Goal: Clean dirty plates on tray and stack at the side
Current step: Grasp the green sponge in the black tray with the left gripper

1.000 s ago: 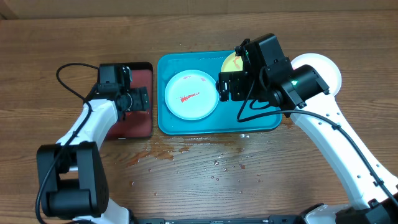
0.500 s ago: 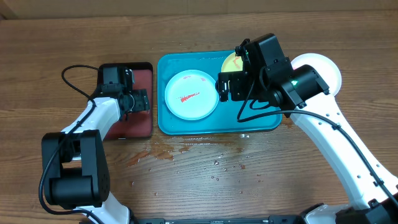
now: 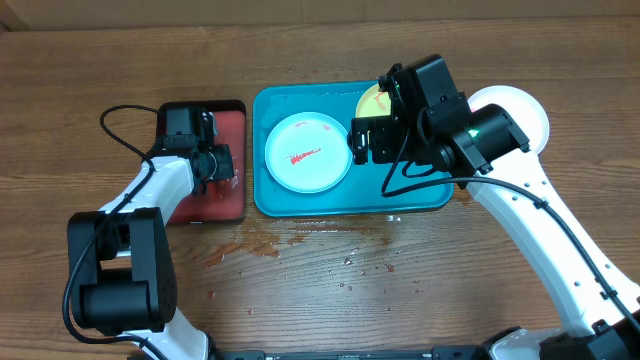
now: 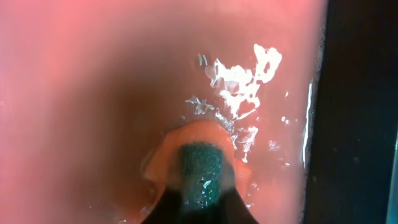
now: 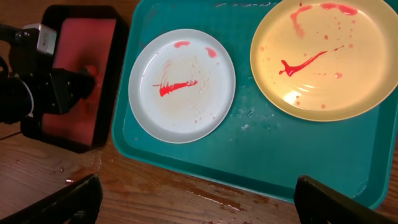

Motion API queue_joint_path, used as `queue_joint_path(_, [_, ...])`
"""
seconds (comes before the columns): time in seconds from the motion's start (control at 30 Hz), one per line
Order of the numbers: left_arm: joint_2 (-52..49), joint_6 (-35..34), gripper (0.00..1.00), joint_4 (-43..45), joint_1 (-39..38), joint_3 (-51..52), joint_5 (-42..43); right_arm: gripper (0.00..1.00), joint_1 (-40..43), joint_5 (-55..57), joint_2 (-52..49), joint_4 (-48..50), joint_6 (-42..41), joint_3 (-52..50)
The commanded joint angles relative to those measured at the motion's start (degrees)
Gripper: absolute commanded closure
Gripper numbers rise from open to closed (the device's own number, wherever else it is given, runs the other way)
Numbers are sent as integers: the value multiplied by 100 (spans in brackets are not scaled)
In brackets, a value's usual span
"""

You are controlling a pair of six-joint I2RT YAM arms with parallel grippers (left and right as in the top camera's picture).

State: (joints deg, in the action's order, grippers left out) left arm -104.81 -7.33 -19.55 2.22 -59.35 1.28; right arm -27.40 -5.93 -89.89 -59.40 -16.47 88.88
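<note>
On the tabletop (image 3: 400, 300) the tray (image 3: 420, 195) carries two sauce-smeared plates not yet cleaned: the light blue plate (image 3: 307, 152) at 9 o'clock and the yellow-green plate (image 5: 323, 59) at 1 o'clock. Off-tray at 3 o'clock, the white plate (image 3: 530, 105) looks finished. The left claw (image 4: 202, 194) clamps a green sponge (image 4: 202, 165) in the black-rimmed tray (image 3: 228, 198); the right claw (image 5: 196, 190) hovers, fingers apart.

Overhead, the light was bright and even. The tabletop (image 3: 450, 300) was sharp, with only faint, soft-edged shadows right of centre. The left wrist view was dim, washed pink and blurred. White glare broke on the wet red surface (image 4: 242, 84) at upper right, and only the green sponge (image 4: 202, 169) kept any texture. In the right wrist view the yellow-green plate (image 5: 323, 68) glowed warmly at upper right, while the right pincer (image 5: 202, 202) showed dark and soft in the lower corners.
</note>
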Motion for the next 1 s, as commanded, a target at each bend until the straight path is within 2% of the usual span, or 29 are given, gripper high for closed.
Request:
queue_joint_path(0.0, [-83,-55,96,-13,-42,24,2,0,20,33,68,-4,17,94])
queue_joint_path(0.37, [61,-59,96,-376,-42,-173,-11,0,20,35,68,17,20,94])
queue_joint_path(0.53, [553,-37,96,-850,-37,-557,-223,0,20,35,68,57,22,94])
queue_joint_path(0.7, [966,-39,96,-922,-37,-586,-549,0,20,35,68,57,22,94])
queue_joint_path(0.97, [426,-39,96,-866,-26,-492,-459,0,20,35,68,57,22,94])
